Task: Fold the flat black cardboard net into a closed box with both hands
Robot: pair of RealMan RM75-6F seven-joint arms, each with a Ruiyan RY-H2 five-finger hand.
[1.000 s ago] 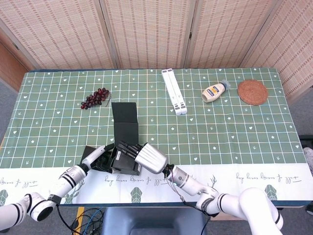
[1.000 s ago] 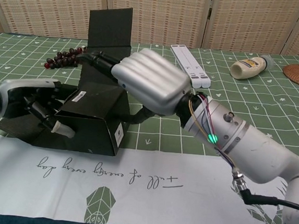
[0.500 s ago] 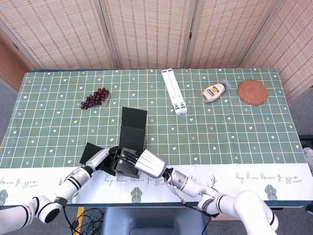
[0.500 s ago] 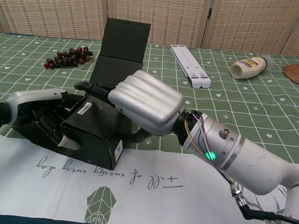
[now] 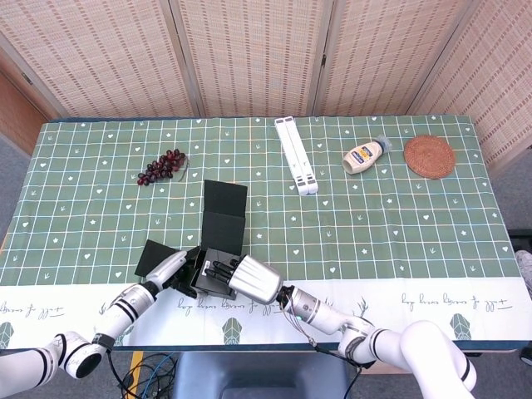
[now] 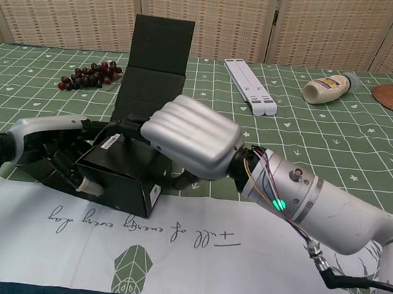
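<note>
The black cardboard box [image 6: 122,175] [image 5: 218,241] sits partly folded near the table's front edge, with its long lid panel [image 6: 155,64] standing up behind it. My left hand [image 6: 48,149] [image 5: 170,270] grips the box's left side, fingers curled against the wall. My right hand [image 6: 194,136] [image 5: 248,278] rests on top of the box's right part, its fingers reaching over and into the box. A side flap [image 5: 154,256] lies flat on the cloth to the left.
Dark grapes [image 5: 163,166] lie at the back left. A white folded stand [image 5: 297,155], a mayonnaise bottle [image 5: 363,156] and a woven coaster [image 5: 429,155] sit along the far side. A white runner [image 6: 174,241] covers the table's front edge.
The box has turned and slid slightly toward the front edge, and the lid panel has swung right. My right hand has moved lower over the box.
</note>
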